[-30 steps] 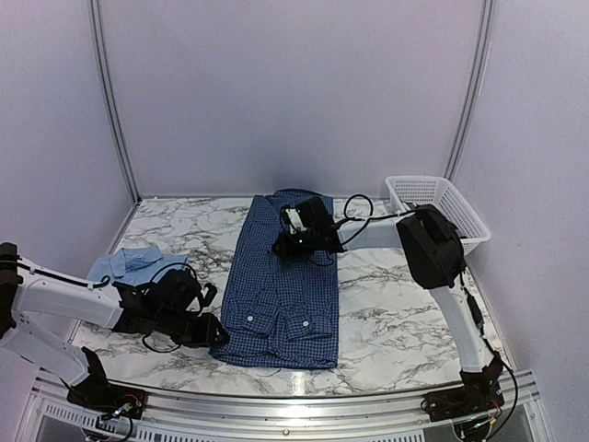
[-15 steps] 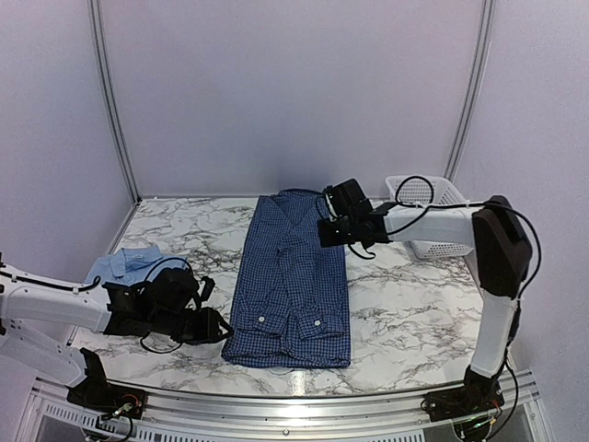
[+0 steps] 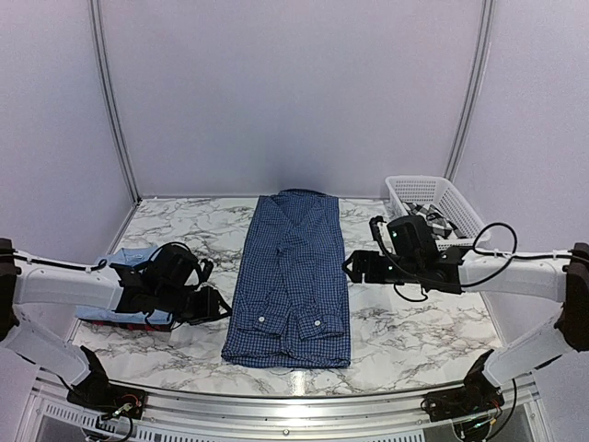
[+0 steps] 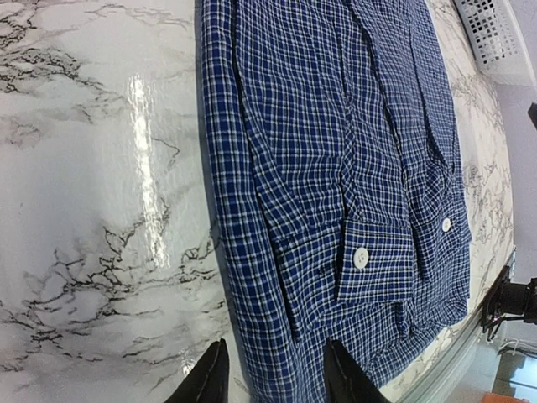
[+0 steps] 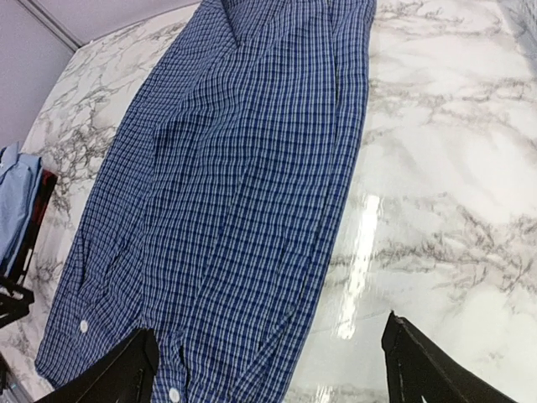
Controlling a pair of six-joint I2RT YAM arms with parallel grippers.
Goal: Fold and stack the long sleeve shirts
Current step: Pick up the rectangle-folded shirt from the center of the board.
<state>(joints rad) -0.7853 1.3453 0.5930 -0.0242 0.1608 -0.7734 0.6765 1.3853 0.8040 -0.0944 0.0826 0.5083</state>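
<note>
The navy fine-check shirt (image 3: 294, 276) lies flat in the middle of the table as a long narrow strip, collar far, buttoned cuffs (image 4: 373, 256) at the near end. My left gripper (image 3: 219, 308) hovers at its near left edge. Its jaws (image 4: 277, 378) are open and straddle that edge without pinching it. My right gripper (image 3: 348, 268) is wide open over the shirt's right edge (image 5: 336, 210), holding nothing. A folded light blue shirt (image 3: 129, 261) sits at the left under my left arm, a dark red edge (image 3: 147, 323) beneath it.
A white lattice basket (image 3: 460, 207) stands at the back right with black-and-white checked cloth (image 3: 431, 217) in it. The marble table (image 3: 414, 322) ends in a metal rail at the near edge. Walls close in behind and at both sides.
My right arm has drawn back from the collar end to the shirt's right edge, and its jaws have spread wide. The shirt now lies straighter. My left gripper shifted slightly and opened a little.
</note>
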